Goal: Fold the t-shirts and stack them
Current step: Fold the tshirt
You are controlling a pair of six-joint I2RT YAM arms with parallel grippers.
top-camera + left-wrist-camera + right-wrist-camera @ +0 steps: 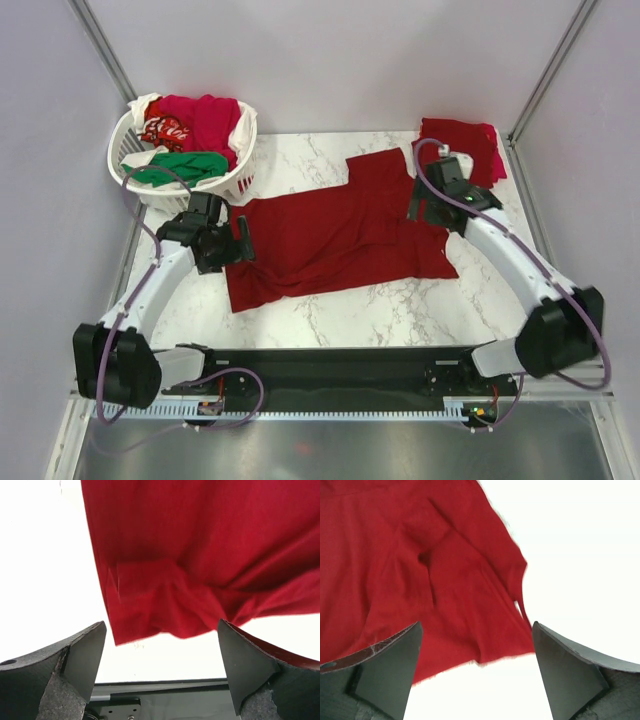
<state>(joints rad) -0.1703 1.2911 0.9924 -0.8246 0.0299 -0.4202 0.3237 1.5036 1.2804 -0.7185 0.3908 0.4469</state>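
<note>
A dark red t-shirt (335, 230) lies spread and rumpled across the middle of the marble table. My left gripper (240, 240) hovers at its left edge, open, with nothing between the fingers; the left wrist view shows the shirt's bunched corner (165, 605) just beyond the fingertips. At the shirt's right edge my right gripper (418, 205) is open too, and the shirt's hem (470, 625) lies loose between and past its fingers. A folded dark red shirt (465, 140) sits at the back right corner. More t-shirts (190, 135), red, green and white, fill the basket.
A white lattice laundry basket (235, 180) stands at the back left corner, close behind my left arm. Metal frame posts rise at both back corners. The table's near edge (340, 350) carries the black arm mount.
</note>
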